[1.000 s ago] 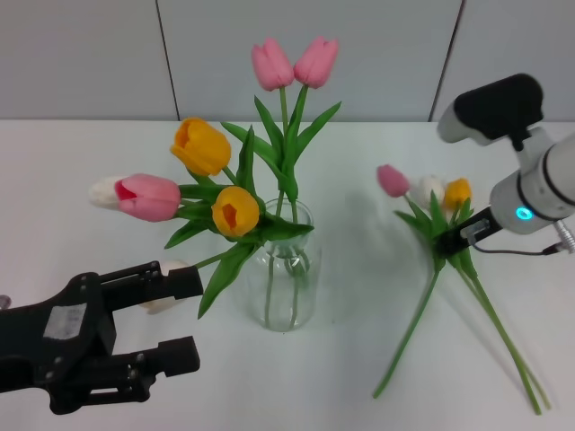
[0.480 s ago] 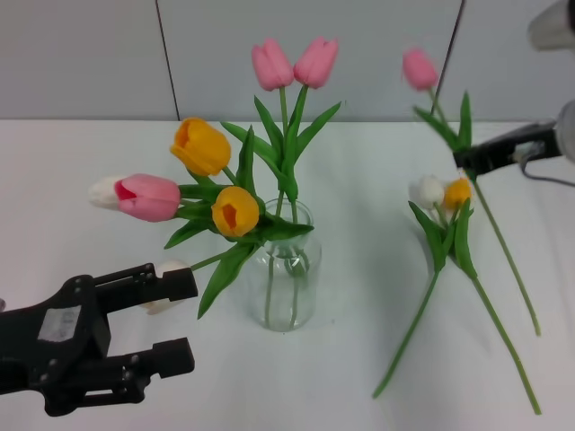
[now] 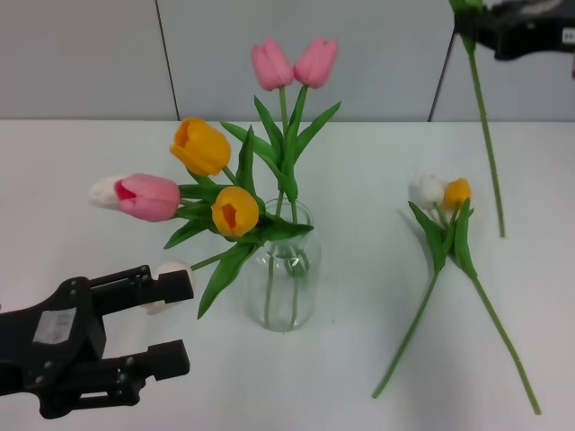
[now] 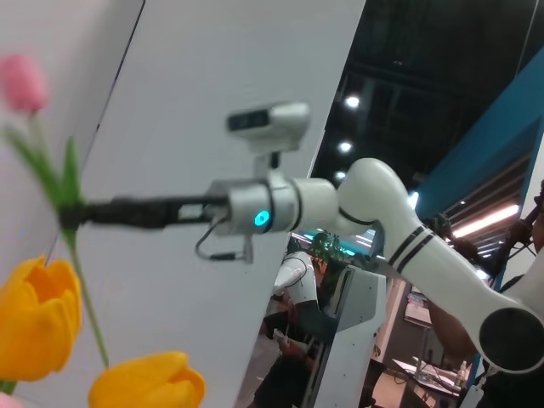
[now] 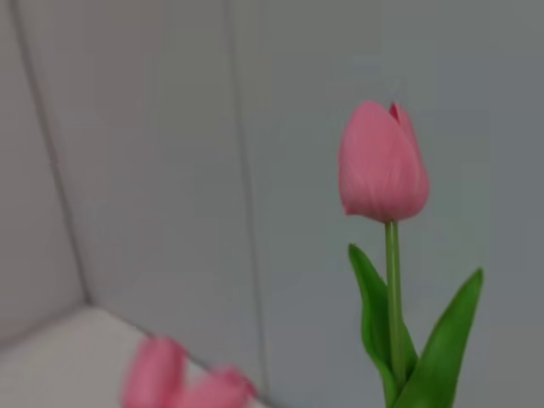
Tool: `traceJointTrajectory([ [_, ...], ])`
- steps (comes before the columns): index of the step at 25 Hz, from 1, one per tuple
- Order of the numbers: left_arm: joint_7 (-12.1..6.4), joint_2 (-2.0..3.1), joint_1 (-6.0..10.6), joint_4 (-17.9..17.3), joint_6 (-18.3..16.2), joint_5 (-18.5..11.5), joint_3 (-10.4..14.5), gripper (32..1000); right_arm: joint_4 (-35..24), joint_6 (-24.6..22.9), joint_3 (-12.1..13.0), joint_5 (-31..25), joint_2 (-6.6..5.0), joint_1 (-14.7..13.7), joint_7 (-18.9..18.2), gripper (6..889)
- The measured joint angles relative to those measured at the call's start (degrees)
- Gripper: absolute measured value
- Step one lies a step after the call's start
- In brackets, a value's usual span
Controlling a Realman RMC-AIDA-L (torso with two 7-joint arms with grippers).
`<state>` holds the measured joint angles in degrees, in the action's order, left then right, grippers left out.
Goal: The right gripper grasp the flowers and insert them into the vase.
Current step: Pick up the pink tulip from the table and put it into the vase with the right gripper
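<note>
High at the right edge of the head view, my right gripper (image 3: 469, 31) is shut on the flowers (image 3: 485, 144), a single pink tulip. Its long green stem hangs down over the table, well to the right of the vase and above it. The bud is out of the head view. It shows in the right wrist view (image 5: 382, 161) and in the left wrist view (image 4: 21, 81), where the right gripper (image 4: 75, 212) pinches the stem just below the leaves. The clear glass vase (image 3: 292, 296) stands mid-table. My left gripper (image 3: 180, 319) rests open at the lower left.
The vase holds several tulips: two pink ones (image 3: 292, 63) upright, orange ones (image 3: 201, 145) and a pink one (image 3: 146, 197) leaning left. A white tulip (image 3: 430, 190) and an orange tulip (image 3: 457, 192) lie crossed on the white table (image 3: 359, 180) at the right.
My right gripper has lifted the pink tulip off the table, away from the white and orange ones, up to the top of the head view. The bud has left that view.
</note>
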<state>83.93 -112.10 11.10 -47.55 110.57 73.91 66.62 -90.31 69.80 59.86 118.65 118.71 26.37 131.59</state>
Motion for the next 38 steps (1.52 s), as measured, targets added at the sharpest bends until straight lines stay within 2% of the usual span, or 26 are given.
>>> traceJointTrajectory([
  [4, 0.0, 0.04, -0.11, 0.0, 0.0, 0.0, 0.0, 814, -0.93, 0.04, -0.25, -12.05, -0.04, -1.85, -6.41, 51],
  [8, 0.0, 0.05, -0.12, 0.0, 0.0, 0.0, 0.0, 814, 2.63, 0.07, 0.99, -21.27, 0.11, -2.48, -15.27, 51],
  [11, 0.0, 0.05, -0.07, 0.0, 0.0, 0.01, 0.0, 814, 10.25, 0.32, 2.74, -30.04, 0.15, -1.92, -24.67, 51],
  [14, 0.01, 0.05, 0.0, 0.0, 0.0, 0.0, 0.0, 814, 19.38, 1.37, 3.72, -37.53, 0.05, 0.04, -33.36, 51],
  [18, 0.07, 0.05, 0.09, -0.06, 0.0, 0.01, 0.0, 814, 32.48, 4.35, 3.41, -44.11, 0.0, 4.18, -43.81, 51],
  [20, 0.09, 0.04, 0.19, -0.07, 0.0, 0.0, 0.0, 814, 37.57, 5.22, 3.21, -46.17, 0.0, 6.09, -47.4, 51],
  [24, 0.11, -0.02, 0.4, -0.07, 0.0, 0.0, 0.0, 814, 42.37, 5.39, 3.01, -47.01, 0.02, 8.77, -50.82, 51],
  [38, 0.32, -0.13, 0.77, -0.23, 0.0, 0.0, 0.16, 815, 54.38, 5.8, 3.82, -49.27, 0.39, 15.22, -60.11, 51],
])
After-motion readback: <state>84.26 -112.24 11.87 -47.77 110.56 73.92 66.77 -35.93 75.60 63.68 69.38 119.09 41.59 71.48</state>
